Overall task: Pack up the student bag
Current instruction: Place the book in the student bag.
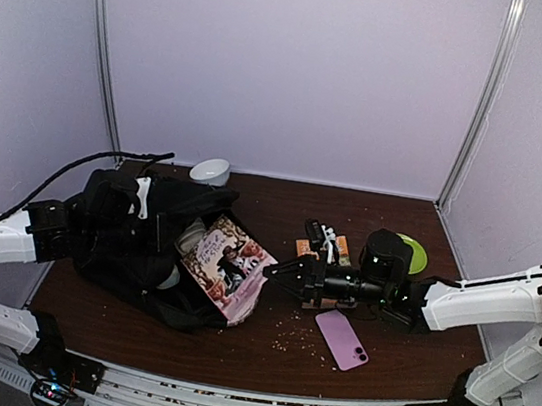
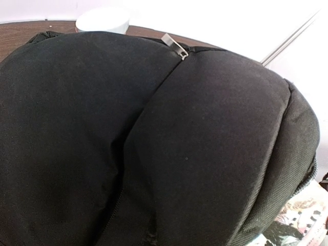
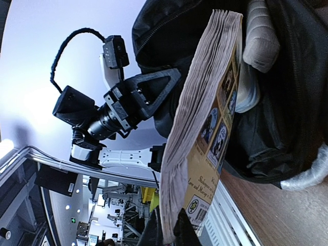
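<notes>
Where the table (image 1: 181,337) nears the arms, a pink phone (image 1: 343,339); beyond it, right hand (image 1: 272,271) clamped on a paperback book (image 1: 228,258) half inside the student bag (image 1: 130,234), lying left-centre; left hand (image 1: 72,219) closed, buried against bag fabric; white bowl (image 1: 210,170) farthest.

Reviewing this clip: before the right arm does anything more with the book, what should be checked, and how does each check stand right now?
1. The student bag has its mouth open toward the book: ok.
2. The book is fully inside the bag: not ok. Only one end is in and most of it sticks out.
3. The right gripper is shut with its tips at the book's outer edge, gripping it: ok.
4. The left gripper has a hold on the bag: cannot tell. It is shut at the bag's left side, with its fingers hidden by fabric.
5. The pink phone is clear of the book: ok. It lies apart, near the right arm.
</notes>
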You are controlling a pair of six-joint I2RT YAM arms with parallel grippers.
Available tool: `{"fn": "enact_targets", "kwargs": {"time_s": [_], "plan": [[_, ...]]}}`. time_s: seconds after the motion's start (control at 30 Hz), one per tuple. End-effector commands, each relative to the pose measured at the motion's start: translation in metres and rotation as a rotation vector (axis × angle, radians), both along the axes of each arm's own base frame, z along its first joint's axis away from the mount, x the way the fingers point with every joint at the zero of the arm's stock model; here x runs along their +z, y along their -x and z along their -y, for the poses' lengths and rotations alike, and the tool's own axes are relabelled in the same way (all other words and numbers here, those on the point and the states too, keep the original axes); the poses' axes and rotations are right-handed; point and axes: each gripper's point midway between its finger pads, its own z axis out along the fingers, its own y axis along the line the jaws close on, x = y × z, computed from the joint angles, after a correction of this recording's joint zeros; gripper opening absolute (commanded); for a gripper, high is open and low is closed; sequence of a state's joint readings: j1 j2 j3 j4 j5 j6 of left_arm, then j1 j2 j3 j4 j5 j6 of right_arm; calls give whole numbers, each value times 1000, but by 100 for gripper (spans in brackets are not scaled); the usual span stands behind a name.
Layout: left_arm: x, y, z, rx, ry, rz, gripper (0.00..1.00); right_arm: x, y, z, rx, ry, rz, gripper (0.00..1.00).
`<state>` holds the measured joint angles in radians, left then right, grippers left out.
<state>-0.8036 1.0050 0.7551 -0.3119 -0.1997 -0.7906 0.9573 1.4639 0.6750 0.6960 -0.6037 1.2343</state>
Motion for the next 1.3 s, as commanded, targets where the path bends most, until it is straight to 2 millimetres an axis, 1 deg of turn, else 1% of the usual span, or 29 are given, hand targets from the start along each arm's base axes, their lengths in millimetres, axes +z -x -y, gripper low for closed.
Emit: {"fn": "enact_targets", "kwargs": {"time_s": [0.0,0.23,0.37,0.47,0.53,0.67,0.83,0.97,1.0,1.07,1.13,1.27], "plan": [[87,-8,18,-49,230,240,0,56,9,-15,68,-184,58,0],[92,-3,15,-57,245,249,0,47,1,-28,61,-164,42,0],[95,1,15,-67,258,250,0,29,-10,-39,45,-117,3,0],[97,3,14,-73,270,253,0,21,-16,-47,34,-109,-20,0],[98,4,16,-82,282,251,0,15,-22,-54,27,-98,-35,0],[98,7,19,-98,305,239,0,10,-37,-71,10,-99,-52,0],[92,9,13,-63,338,212,0,-4,-64,-93,-50,-68,-84,0],[87,11,5,-24,375,193,0,-29,-85,-108,-109,-5,-121,0],[85,12,4,-16,382,189,0,-31,-89,-113,-120,3,-125,0],[83,13,1,3,392,184,0,-47,-98,-117,-150,42,-144,0],[81,14,0,13,401,178,0,-58,-104,-123,-168,59,-167,0],[79,16,0,29,414,168,0,-70,-116,-140,-186,62,-198,0]]}}
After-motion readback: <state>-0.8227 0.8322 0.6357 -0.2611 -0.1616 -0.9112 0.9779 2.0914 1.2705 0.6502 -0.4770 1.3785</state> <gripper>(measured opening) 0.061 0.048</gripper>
